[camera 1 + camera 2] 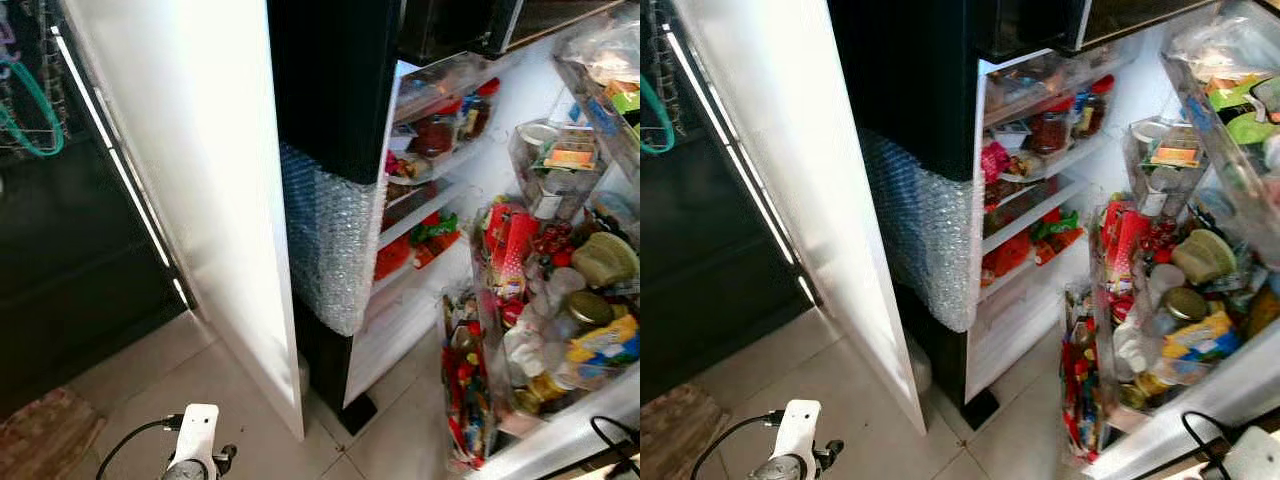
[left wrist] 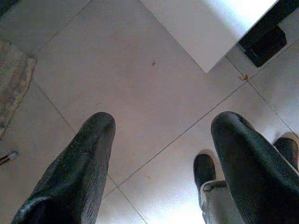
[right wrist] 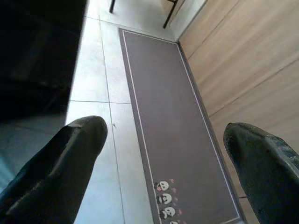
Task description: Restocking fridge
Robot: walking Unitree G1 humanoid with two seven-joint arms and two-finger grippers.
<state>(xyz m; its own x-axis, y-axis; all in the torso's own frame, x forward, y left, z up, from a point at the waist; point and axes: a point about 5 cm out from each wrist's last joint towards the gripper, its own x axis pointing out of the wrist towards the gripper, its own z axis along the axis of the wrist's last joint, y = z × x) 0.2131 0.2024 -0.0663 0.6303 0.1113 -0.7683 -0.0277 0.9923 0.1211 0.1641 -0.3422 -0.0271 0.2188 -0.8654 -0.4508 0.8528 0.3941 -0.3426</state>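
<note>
Both grippers hang low and idle with nothing between their fingers: the left gripper (image 2: pixel 161 154) points at bare floor tiles (image 2: pixel 140 84) with its fingers spread wide apart, and the right gripper (image 3: pixel 163 163) is likewise spread, over a grey floor mat (image 3: pixel 173 121) beside a wood-panelled wall (image 3: pixel 243 60). The fridge (image 1: pixel 330 110) stands well above and ahead of both hands, its right door swung open. Its shelves (image 1: pixel 430 160) carry jars and red packets; the right door rack (image 1: pixel 550 300), nearest the right gripper, is crowded with jars, bottles and sachets. Bubble wrap (image 1: pixel 330 240) covers the fridge's side edge, up and to the right of the left gripper. No item for stocking is in hand or visible near either gripper. Judgement: restocking has yet to start. To do it well, secure an item first, then approach squarely, choose a shelf with free space, and avoid the overfilled door rack, where a nudge could dislodge jars.
</note>
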